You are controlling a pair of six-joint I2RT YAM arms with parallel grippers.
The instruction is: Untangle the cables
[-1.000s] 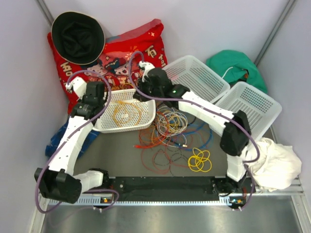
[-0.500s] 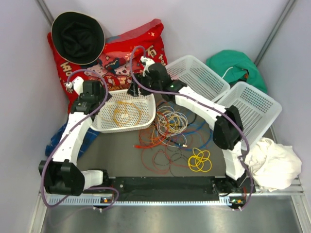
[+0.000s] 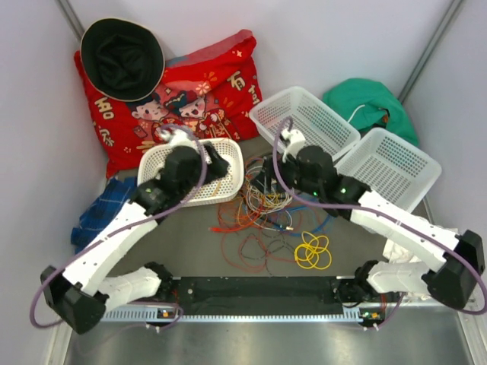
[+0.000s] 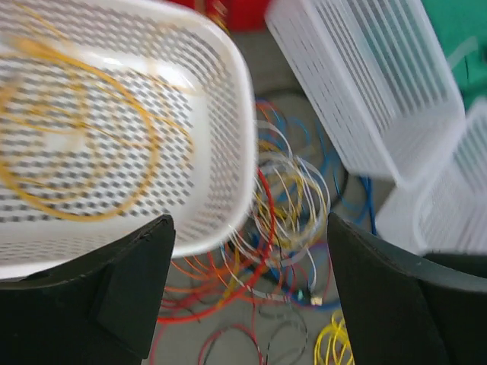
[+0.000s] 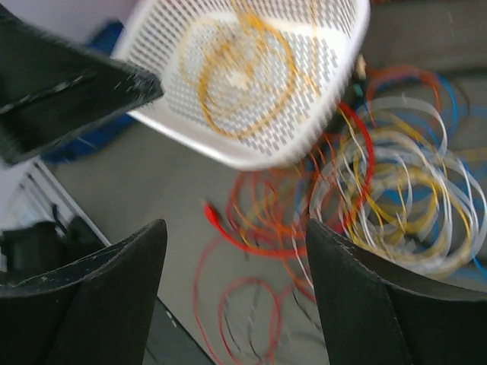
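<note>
Left hand [image 4: 247, 228], right hand [image 5: 236, 228] newly apart near cables [image 3: 262, 209]; orange coil [image 4: 76, 137] in basket [image 4: 247, 114].

Both wrist views are motion-blurred, the white basket [image 4: 242, 152] is cut off at the frame edges there, and in the top view the right arm [image 3: 316, 169] covers part of the cables [image 3: 262, 204], whose individual strands cannot be traced.

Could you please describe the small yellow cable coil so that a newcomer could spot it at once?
Find the tangle of coloured cables in the middle of the grey table. At its near right edge, toward the arm bases, lies the small yellow coil. Unlike the spread-out red, orange and blue loops beside it, it is gathered in a small bunch of open loops and bright yellow.
</note>
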